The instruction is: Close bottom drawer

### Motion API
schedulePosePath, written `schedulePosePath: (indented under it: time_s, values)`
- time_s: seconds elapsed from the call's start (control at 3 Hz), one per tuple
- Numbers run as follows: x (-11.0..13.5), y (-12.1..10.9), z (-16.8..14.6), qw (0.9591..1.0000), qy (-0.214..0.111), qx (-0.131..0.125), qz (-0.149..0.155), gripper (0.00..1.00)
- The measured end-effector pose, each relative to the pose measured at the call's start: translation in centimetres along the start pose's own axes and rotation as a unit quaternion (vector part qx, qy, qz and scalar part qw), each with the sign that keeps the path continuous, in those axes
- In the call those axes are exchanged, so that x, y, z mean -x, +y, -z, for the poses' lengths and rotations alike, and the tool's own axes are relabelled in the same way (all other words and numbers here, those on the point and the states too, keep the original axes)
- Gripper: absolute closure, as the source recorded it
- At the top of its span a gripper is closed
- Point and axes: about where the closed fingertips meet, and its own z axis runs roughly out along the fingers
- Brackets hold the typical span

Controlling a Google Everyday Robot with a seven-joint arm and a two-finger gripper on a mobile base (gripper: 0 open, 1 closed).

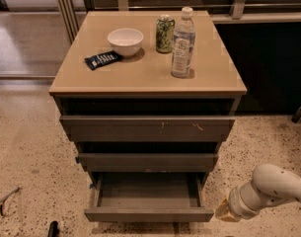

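We see the bottom drawer [149, 215] standing open toward us, below the middle drawer [147, 162]. Our gripper [225, 212] sits low at the near right, just beside the bottom drawer's right front corner.
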Motion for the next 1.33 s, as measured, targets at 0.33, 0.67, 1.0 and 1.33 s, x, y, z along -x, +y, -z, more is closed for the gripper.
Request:
schedulePosePath:
  time_s: [0.33,0.67,1.0,1.33]
  values:
    - [-0.1,0.3,-0.7,1.0,-0.003,0.007,-0.002,1.0]
    - [-1.7,-0.1,-3.9,0.9997,-0.018,0.009,0.012,1.0]
    - [-3.7,-1.6,-9.8,0.9977,-0.046,0.021,0.045,1.0]
    - [-5.0,-1.9,-16.1,0.993,-0.08,0.057,0.066,1.0]
